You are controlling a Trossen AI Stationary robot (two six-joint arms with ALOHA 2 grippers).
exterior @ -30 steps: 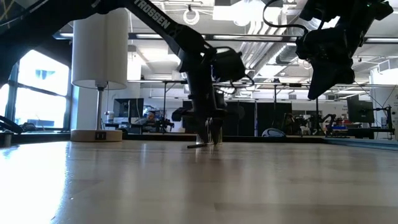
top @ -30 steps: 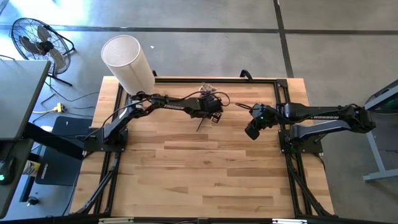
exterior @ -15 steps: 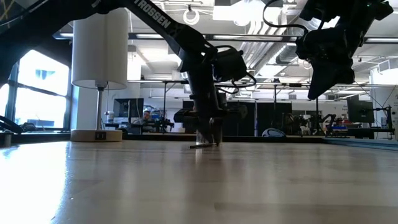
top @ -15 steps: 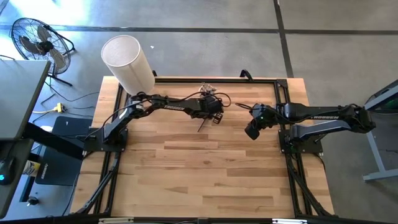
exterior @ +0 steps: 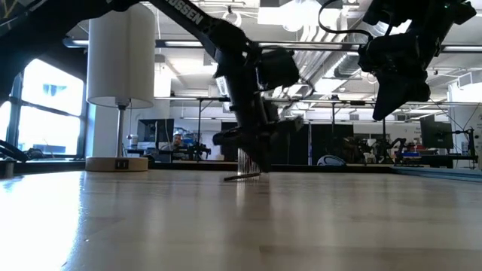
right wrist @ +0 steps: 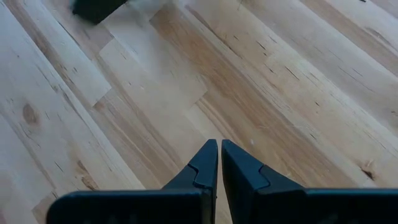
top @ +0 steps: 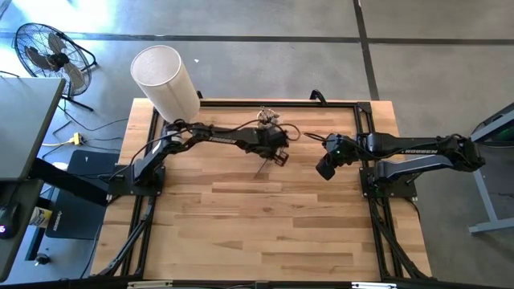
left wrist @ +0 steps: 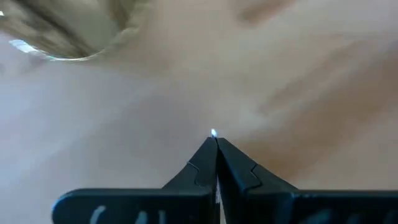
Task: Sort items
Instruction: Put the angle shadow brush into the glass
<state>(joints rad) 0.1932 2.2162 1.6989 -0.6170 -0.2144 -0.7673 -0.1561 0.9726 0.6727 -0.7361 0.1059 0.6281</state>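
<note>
From above I see my left gripper [top: 277, 154] at the back-centre of the table [top: 241, 233], a slim brush [top: 261, 168] angled over the wood just in front of it, a shiny round metal cup behind. My right gripper [top: 324, 169] hangs off to the right. The low view shows the brush [exterior: 242, 177] pinched in the left gripper [exterior: 260, 154]. Left wrist: fingers [left wrist: 202, 163] pinched together on a pale sliver (too small to name). Right wrist: fingers [right wrist: 205, 163] nearly touching, nothing between
</note>
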